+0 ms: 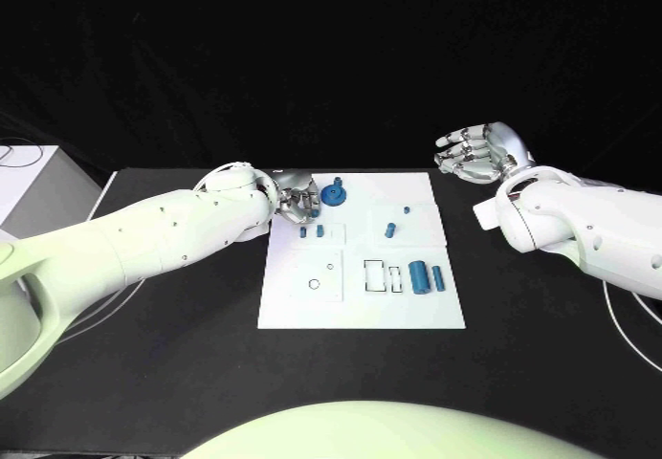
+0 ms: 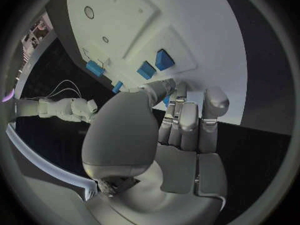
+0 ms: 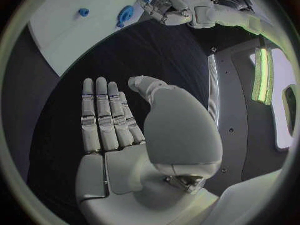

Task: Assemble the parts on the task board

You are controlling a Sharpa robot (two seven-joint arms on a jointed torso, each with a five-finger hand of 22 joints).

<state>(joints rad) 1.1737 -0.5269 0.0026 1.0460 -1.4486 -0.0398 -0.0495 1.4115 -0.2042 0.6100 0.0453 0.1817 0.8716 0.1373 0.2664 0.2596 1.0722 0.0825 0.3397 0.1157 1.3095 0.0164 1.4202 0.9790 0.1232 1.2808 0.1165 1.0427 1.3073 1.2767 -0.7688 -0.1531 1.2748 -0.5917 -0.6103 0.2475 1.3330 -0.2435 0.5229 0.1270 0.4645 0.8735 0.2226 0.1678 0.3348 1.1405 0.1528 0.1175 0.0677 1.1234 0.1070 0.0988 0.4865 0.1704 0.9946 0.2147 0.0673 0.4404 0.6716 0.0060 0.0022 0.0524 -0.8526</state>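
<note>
Head view: task board [image 1: 362, 306] mid-table [image 1: 165, 382], blue parts along its far half; left hand [image 1: 294, 199] at far-left corner beside round blue part [image 1: 336, 197]. Left wrist view: fingers [image 2: 187, 120] straight, holding nothing visible. Right hand [image 1: 478, 151] raised clear, fingers [image 3: 103, 115] extended, empty.

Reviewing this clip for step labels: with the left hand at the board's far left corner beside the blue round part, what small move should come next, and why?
Probably the left hand should close its fingers on the blue round part beside it. It sits at the task board's far corner next to that part, though whether it already touches is unclear. The right hand hangs open off the board.
</note>
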